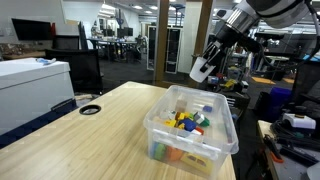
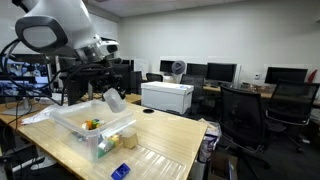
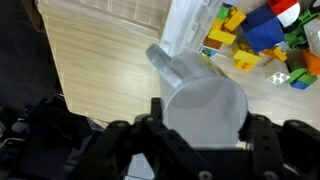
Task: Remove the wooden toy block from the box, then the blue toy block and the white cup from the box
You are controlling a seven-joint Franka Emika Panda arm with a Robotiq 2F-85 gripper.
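Over the box (image 1: 228, 130) rim, beside colourful blocks (image 3: 245, 35), tool (image 1: 207, 63) clasps white cup (image 3: 205, 100).

A light wooden table (image 1: 100, 135) shows in both exterior views. In an exterior view a round black cable grommet (image 1: 90, 109) sits near its far left edge. In an exterior view a clear ribbed lid (image 2: 155, 160) lies flat on the near end, and a white storage box (image 2: 166, 96) stands at the far edge. A black office chair (image 2: 243, 115) sits right, with monitors (image 2: 220, 72) behind. In the wrist view, yellow blocks (image 3: 225, 32) lie near a red piece (image 3: 285, 8) and a green piece (image 3: 312, 38).
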